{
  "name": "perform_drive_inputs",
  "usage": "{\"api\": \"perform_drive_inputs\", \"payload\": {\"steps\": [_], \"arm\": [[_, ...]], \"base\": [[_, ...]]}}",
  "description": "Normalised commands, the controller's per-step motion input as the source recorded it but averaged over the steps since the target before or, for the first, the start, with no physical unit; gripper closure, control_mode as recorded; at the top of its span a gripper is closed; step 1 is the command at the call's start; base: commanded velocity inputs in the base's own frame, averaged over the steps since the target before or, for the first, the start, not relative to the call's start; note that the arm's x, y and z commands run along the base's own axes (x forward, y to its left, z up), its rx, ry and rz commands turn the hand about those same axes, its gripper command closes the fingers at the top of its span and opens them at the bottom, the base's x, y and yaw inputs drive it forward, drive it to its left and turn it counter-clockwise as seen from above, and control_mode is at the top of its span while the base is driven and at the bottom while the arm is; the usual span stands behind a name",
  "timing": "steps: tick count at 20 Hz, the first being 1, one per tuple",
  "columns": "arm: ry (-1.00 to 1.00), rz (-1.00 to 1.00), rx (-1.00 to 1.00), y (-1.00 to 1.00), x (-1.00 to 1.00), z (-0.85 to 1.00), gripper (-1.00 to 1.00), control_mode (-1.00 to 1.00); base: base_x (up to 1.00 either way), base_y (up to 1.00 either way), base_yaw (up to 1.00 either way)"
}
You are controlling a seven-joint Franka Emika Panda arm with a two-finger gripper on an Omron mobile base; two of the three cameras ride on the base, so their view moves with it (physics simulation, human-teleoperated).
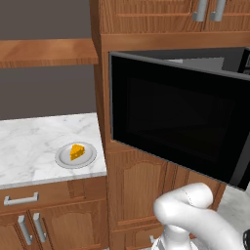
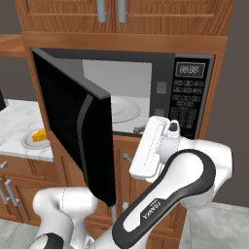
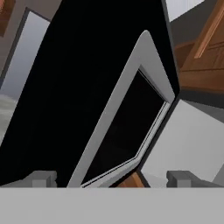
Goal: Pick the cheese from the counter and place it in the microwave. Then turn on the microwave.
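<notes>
Gripper (image 3: 111,178): jaws spread wide, nothing held; parked clear of the swung-open microwave (image 2: 192,92) door.
Cheese (image 1: 76,151): seen on a grey plate (image 1: 63,159) on the counter (image 1: 29,146), at nine o'clock from the microwave.
Relation: cheese judged well apart, leftward and lower.

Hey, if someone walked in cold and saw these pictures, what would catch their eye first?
Probably the microwave, its big black door swung wide open, with the light grey inside and round turntable showing. Next, the orange cheese on a grey plate on the marble counter, left of the microwave.
</notes>
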Motion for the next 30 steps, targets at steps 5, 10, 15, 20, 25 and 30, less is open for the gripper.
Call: {"api": "perform_drive_inputs", "payload": {"steps": [5, 10, 15, 20, 25, 30], "arm": [[-0.05, 0.09, 0.0, 0.0, 0.19, -0.05, -1.0, -1.0], [-0.05, 0.07, -0.01, 0.0, 0.1, -0.01, -1.0, -1.0], [-0.06, 0.06, -0.01, 0.0, 0.01, 0.0, -1.0, -1.0], [-0.06, 0.03, -0.02, 0.03, 0.0, 0.0, -1.0, -1.0], [-0.06, 0.02, -0.03, 0.14, 0.0, -0.01, -1.0, -1.0], [-0.08, 0.02, -0.04, 0.18, 0.0, 0.0, -1.0, -1.0]], "base": [[0.0, 0.0, 0.0], [0.0, 0.0, 0.0], [0.0, 0.0, 0.0], [0.0, 0.0, 0.0], [0.0, 0.0, 0.0], [0.0, 0.0, 0.0]]}}
